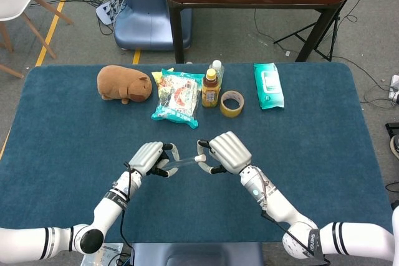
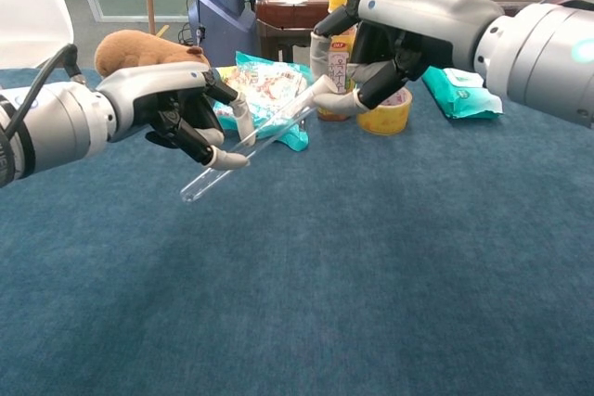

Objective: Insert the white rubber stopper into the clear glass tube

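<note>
Two hands meet above the near middle of the blue table (image 1: 75, 129), and the whole move hangs on one line between them. The left hand (image 2: 181, 113) pinches the glass tube (image 2: 243, 152) partway along its length, holding it in the air on a slant: the closed end points near and left, the open mouth rises far and right. The right hand (image 2: 367, 48) comes at that mouth from the right, its fingers closed around what looks like the white stopper (image 2: 322, 92), which sits right at the tube's upper end; whether it is already partly seated I cannot tell. In the head view the tube (image 1: 184, 162) runs almost straight left to right between the hands. The push should follow that long axis, down and left, while the left hand braces.
</note>
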